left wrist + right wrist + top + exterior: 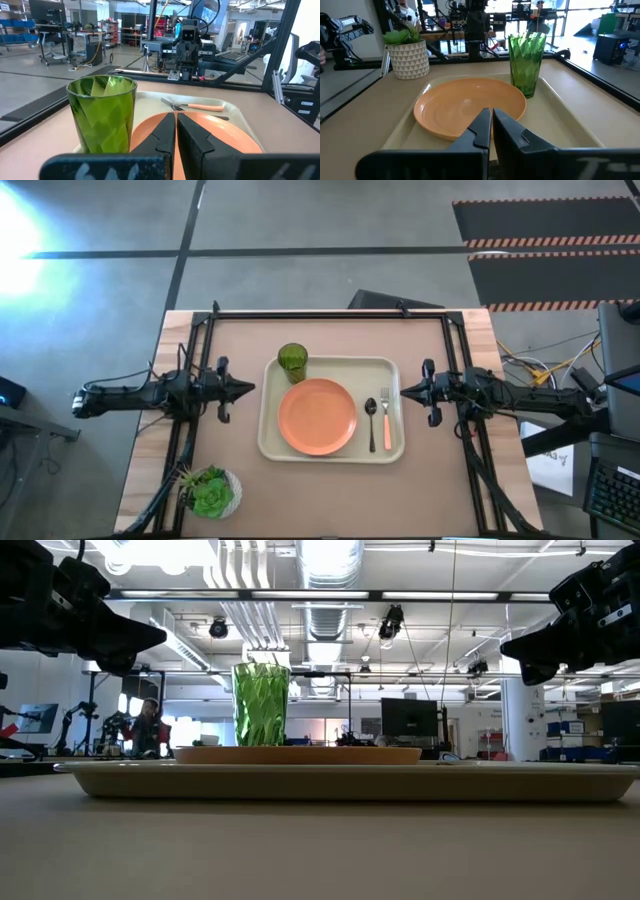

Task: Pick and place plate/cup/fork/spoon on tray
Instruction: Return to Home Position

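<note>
- The tray (270, 442) lies at the middle of the table (330, 336), and all four pieces already sit on it, so I judge the placing to be finished or at its very end.
- The plate (317, 416) rests flat at the tray's middle.
- The cup (292, 362) stands upright at the tray's far left corner, just beside the plate's rim.
- The spoon (370, 416) and the fork (386, 420) lie side by side along the tray's right edge, apart from the plate, handles pointing to the table's near edge.
- The left claw (250, 389) hangs above the table just off the tray's left edge, clenched on nothing.
- The right claw (404, 391) hangs just off the tray's right edge, likewise clenched and empty.
- A plant in a white bowl (210, 493) sits near the table's near left corner, well apart from the tray; it is no part of the task.
- Next move, as I judge it: nothing is left to pick, so both arms need only draw back clear of the tray. If a check is wanted, it is that the cup stands steady so near the rim.
</note>
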Controlling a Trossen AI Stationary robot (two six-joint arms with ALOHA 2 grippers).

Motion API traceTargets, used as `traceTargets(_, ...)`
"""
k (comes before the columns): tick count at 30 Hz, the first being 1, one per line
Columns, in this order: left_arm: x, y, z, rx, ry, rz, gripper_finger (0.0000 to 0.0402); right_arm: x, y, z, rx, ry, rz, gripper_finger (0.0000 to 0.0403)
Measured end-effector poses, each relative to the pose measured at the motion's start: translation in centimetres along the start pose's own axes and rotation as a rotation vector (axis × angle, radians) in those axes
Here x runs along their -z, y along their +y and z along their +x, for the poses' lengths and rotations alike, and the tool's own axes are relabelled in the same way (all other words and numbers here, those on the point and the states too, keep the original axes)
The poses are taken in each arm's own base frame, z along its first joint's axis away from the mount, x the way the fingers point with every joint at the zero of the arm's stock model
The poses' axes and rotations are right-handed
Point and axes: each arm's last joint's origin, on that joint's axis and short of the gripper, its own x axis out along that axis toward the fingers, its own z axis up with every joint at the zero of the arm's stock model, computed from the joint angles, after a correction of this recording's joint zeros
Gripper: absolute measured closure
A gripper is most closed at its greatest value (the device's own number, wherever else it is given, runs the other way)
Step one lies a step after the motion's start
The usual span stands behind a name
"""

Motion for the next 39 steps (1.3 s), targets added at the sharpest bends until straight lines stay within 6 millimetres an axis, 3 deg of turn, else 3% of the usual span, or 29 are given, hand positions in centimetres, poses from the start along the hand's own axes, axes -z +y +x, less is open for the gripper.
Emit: traceTargets(39, 1.4, 0.0, 0.8, -0.010, 0.164, 0.019, 0.0402, 0.0, 0.0, 0.0, 0.000, -0.001, 0.000, 0.0394)
